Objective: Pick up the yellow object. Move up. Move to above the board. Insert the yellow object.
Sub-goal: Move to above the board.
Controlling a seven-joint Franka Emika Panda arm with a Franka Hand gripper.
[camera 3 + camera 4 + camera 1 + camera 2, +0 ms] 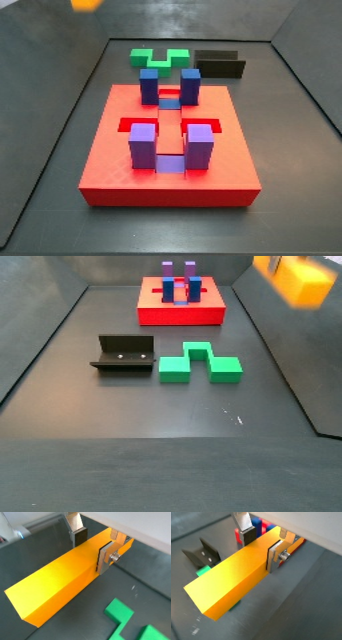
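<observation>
High above the counter (pixel 80 376), the claw (pixel 94 548) pinched the yellow object (pixel 63 579) near its middle; the bar looked stiff and smooth, so that centred hold risked little sagging.

floor: dark grey matte surface (pixel 160 406), flat, with a few pale scuff marks (pixel 238 416) | walls: smooth dark grey side panel (pixel 27 316) and matching back panel (pixel 174 20) enclosing it | light: soft, diffuse sheen, faint shadows
</observation>
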